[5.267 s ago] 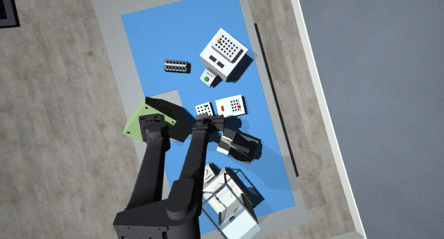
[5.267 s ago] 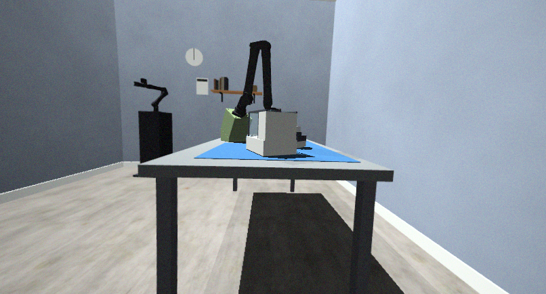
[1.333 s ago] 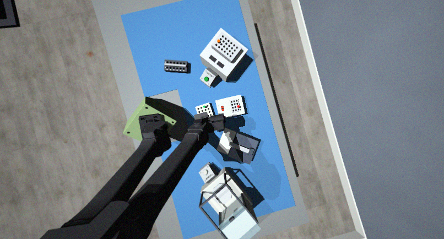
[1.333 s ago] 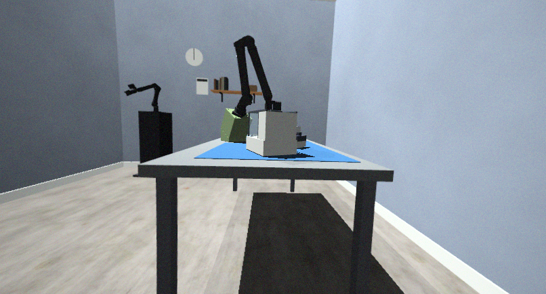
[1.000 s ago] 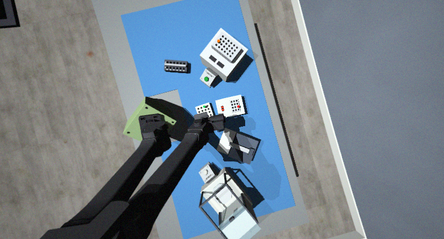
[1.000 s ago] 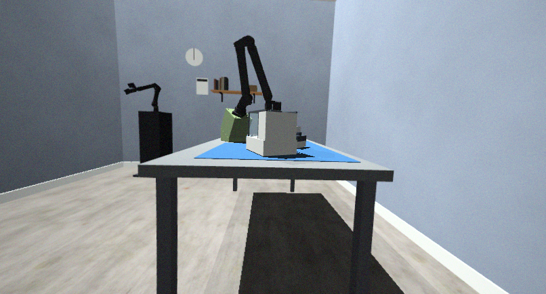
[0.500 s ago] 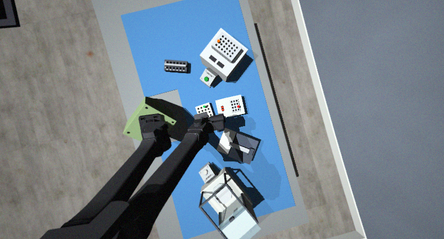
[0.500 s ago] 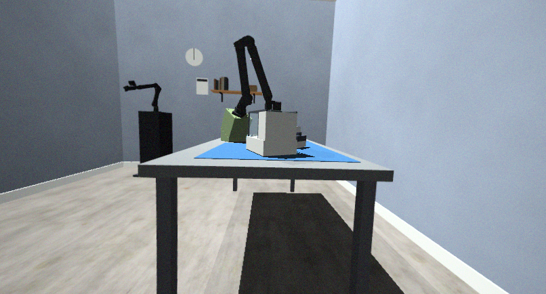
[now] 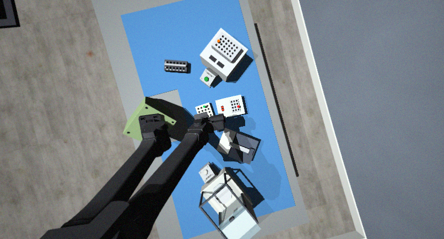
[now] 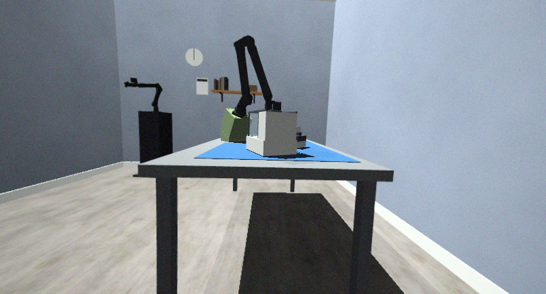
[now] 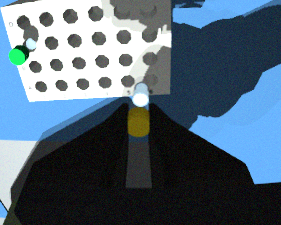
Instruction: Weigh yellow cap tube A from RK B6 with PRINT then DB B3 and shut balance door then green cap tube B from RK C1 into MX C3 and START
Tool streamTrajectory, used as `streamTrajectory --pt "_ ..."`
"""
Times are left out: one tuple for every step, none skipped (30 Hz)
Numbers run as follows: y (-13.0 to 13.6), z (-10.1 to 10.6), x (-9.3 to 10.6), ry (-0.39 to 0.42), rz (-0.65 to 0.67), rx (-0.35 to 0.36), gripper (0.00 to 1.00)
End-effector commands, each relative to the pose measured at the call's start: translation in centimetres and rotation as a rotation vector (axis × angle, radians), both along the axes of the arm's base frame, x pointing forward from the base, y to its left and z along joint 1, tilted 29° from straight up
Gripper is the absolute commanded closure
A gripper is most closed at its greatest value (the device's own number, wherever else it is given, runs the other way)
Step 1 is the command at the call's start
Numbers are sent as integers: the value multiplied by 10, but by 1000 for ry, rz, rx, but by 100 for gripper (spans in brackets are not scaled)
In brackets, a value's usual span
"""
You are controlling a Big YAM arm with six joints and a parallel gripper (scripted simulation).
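My gripper [image 11: 138, 112] is shut on tube A [image 11: 138, 123], held by its yellow cap, its clear body pointing away from the wrist camera. It hangs over the front right edge of the white rack RK [image 11: 60, 30] [image 9: 209, 104]. Tube B [image 11: 18, 56] [image 9: 204, 106], with a green cap, stands in the rack's leftmost column. The dry block DB [image 9: 226, 109] holds a red-capped tube. The mixer MX [image 9: 223, 69] shows its green START key. The balance [image 9: 214, 187] has its door [image 9: 241, 226] slid back, its top open and its pan in sight. The fingertips are hidden in the top view.
The magnet block MG [image 9: 176, 64] lies at the far left. An orange-capped tube [image 9: 218, 41] stands in the mixer. The dark spectrophotometer SP [image 9: 253, 141] stands between dry block and balance. The balance's tall glass frame rises beside it. The green arm base [image 9: 135, 125] stands at the mat's edge.
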State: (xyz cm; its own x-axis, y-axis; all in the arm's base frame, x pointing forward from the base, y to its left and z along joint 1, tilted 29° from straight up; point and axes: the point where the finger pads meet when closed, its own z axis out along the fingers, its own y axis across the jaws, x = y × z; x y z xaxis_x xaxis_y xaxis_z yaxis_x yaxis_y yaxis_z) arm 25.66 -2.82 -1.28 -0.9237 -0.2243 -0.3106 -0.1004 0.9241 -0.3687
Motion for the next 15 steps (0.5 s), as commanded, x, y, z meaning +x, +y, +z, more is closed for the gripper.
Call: streamTrajectory --pt "1 3 5 -8 -5 3 91" --pt "1 3 5 -8 -5 3 91" --pt "1 3 5 -8 -5 3 91" --pt "1 3 5 -8 -5 3 91" --pt "4 3 -3 -5 3 2 91" --pt "4 5 -2 -9 3 2 91" --pt "5 9 0 -14 2 3 91" --pt "6 12 2 -19 2 4 91" --pt "7 15 4 -25 2 5 91" --pt "8 19 6 -31 2 6 91" --pt "9 22 8 -35 2 6 91" --pt "10 24 8 -36 2 7 91" --pt "10 26 7 -36 2 7 91" --pt "10 26 7 -36 2 7 91" --pt "10 26 7 -36 2 7 91"
